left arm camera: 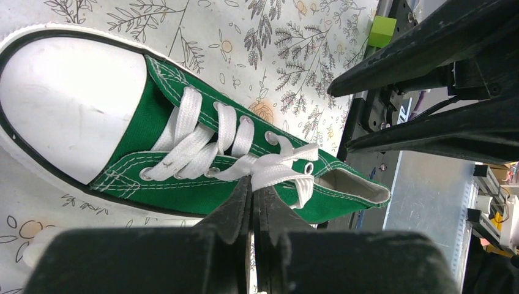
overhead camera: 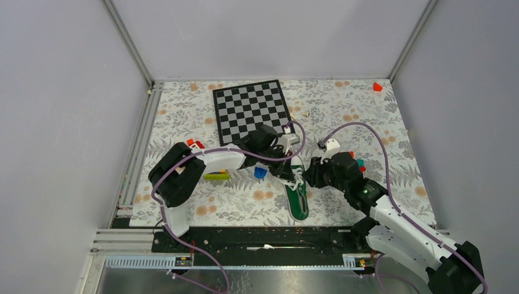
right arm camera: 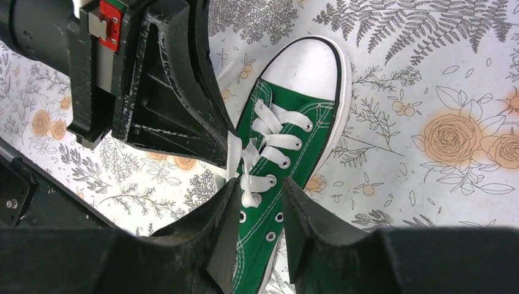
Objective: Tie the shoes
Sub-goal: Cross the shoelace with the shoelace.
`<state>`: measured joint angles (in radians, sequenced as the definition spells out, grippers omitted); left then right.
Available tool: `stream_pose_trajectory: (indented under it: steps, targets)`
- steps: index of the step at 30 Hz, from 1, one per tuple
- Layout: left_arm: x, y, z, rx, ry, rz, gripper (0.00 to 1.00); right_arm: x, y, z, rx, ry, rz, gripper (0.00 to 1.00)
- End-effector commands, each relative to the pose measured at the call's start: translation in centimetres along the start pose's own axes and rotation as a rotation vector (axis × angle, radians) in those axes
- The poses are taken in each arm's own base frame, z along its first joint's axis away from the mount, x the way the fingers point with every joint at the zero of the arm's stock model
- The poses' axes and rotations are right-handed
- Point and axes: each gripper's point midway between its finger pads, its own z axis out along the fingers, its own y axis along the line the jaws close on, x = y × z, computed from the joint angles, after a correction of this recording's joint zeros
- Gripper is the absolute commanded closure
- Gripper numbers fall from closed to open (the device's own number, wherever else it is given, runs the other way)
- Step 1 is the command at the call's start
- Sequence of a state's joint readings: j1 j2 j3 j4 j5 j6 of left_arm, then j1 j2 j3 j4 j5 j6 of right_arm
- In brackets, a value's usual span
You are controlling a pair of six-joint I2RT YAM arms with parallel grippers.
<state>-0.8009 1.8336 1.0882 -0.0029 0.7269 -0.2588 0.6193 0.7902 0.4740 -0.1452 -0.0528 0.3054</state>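
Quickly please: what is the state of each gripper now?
Left gripper: closed, pinching the white lace.
Right gripper: open, holding nothing, above the shoe.

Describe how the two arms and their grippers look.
Both arms have white links and black joints, the left arm and right arm each trailed by a purple cable. The left gripper and right gripper have black, scuffed, wedge-shaped fingers; the left bears a red tag.
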Motion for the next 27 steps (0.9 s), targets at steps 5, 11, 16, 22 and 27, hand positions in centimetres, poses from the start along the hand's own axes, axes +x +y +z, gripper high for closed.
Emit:
stream_pose_trajectory:
  steps: [5, 11, 16, 22, 27]
  targets:
    - [-3.9, -1.3, -1.7, -0.006, -0.107, 0.054, 1.0, -0.5, 2.0, -0.3, -0.104, 0.044, 0.003, 0.62]
    - [-4.8, -1.2, -2.2, -0.042, -0.138, 0.045, 1.0, 0.6, 2.4, 0.7, -0.131, 0.134, -0.021, 0.6]
    - [-4.8, -0.7, -2.5, -0.076, -0.139, 0.028, 1.0, -0.4, 1.6, 0.8, -0.087, 0.099, -0.027, 0.6]
    - [-4.5, -0.7, -2.4, -0.081, -0.135, 0.011, 1.0, 0.4, 1.1, 1.9, -0.067, 0.152, -0.03, 0.61]
    - [-4.5, -0.8, -2.4, -0.078, -0.135, 0.007, 1.0, 0.6, 1.3, 2.6, -0.079, 0.174, -0.035, 0.61]
